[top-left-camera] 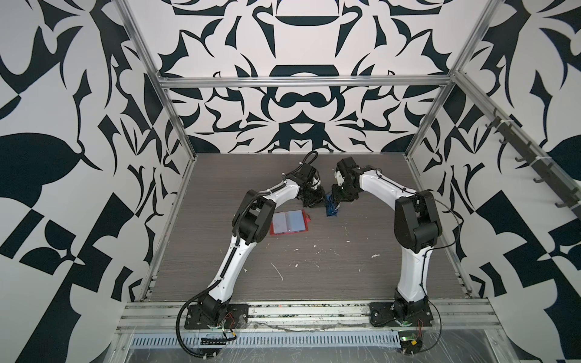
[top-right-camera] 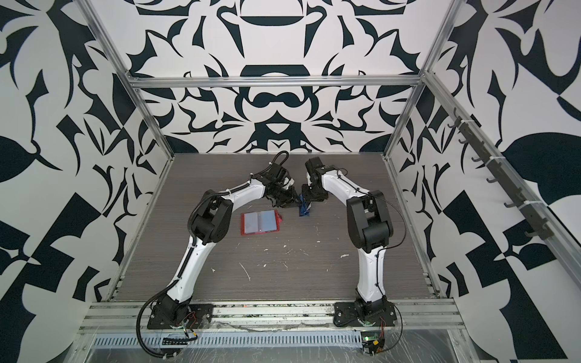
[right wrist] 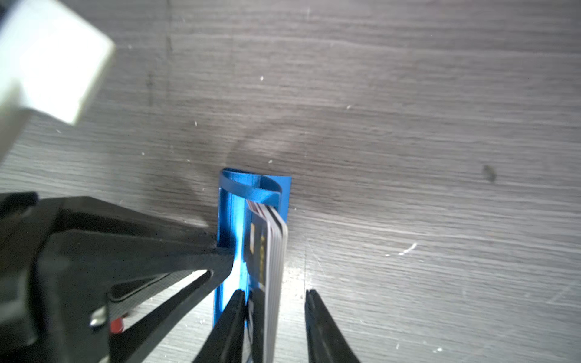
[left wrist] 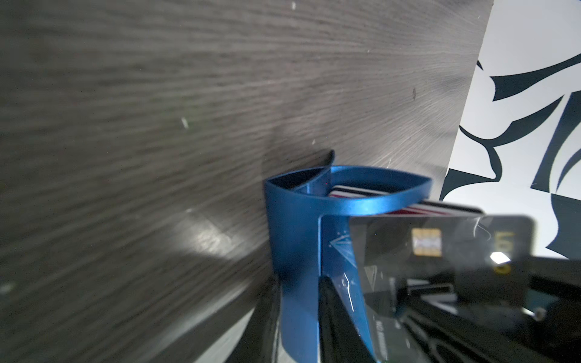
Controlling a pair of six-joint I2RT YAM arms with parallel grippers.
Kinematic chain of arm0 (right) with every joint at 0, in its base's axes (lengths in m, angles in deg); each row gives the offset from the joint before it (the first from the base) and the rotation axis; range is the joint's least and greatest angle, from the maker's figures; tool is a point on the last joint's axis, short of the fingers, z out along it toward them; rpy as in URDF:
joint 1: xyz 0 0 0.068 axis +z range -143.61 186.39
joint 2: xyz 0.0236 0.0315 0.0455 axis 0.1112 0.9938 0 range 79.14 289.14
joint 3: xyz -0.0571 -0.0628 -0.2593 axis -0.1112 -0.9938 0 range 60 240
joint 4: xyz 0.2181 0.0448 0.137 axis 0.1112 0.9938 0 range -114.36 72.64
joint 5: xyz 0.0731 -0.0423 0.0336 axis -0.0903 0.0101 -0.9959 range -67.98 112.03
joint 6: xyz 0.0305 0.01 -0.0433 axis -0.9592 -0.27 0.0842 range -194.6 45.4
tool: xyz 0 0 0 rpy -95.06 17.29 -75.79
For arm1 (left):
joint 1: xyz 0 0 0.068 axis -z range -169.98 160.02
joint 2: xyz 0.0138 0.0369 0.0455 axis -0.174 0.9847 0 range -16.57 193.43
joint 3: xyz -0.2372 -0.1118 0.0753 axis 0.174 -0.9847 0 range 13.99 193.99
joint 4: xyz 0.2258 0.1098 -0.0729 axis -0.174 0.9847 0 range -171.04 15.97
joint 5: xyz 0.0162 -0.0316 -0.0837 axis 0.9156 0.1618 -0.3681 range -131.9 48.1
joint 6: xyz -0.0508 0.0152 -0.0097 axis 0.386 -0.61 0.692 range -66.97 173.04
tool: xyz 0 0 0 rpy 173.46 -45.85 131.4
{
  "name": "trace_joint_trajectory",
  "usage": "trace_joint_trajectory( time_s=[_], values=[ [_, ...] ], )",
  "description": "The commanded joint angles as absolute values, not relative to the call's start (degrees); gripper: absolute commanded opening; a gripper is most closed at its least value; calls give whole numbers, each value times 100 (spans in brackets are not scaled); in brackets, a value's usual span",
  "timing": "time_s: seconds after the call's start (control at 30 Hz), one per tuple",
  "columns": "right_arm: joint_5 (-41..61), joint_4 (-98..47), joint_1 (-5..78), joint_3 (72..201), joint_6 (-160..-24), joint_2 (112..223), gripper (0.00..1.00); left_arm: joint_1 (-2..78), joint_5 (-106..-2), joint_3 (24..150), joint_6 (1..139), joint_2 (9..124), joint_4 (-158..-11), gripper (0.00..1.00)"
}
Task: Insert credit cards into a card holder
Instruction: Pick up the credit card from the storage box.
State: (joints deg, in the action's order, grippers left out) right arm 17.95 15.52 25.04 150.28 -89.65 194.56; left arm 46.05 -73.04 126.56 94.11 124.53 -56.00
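We see the L gripper (right wrist: 224, 254) closed narrow on the side wall of the blue stand (right wrist: 231, 217), which sits on the table (right wrist: 408, 125). The R gripper (right wrist: 274, 294) is partly open: its fingers straddle the credit cards (right wrist: 276, 251) standing in the stand, and the outer finger isn't touching them. The card holder (top-left-camera: 290, 222) lies open and flat on the table near the stand, apart from both grippers.

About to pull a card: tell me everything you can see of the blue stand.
The stand is a small blue piece, metallic-looking, with a flat wall and a curved band looped at one end. It stands on the table, holding a stack of cards on edge. The left gripper grips its wall; the right gripper, open, straddles the cards.
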Motion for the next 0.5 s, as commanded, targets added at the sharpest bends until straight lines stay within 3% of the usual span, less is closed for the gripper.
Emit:
trace_joint_trajectory(
  time_s=[0.0, 0.47],
  values=[
    [1983, 1739, 2458, 15117, -8935, 19199, 35, 4623, -7056, 12621, 9346, 12643, -5073, 24],
    [2011, 1818, 2459, 15131, -8916, 19080, 32, 4623, -7075, 12565, 9355, 12643, -5089, 24]
  ],
)
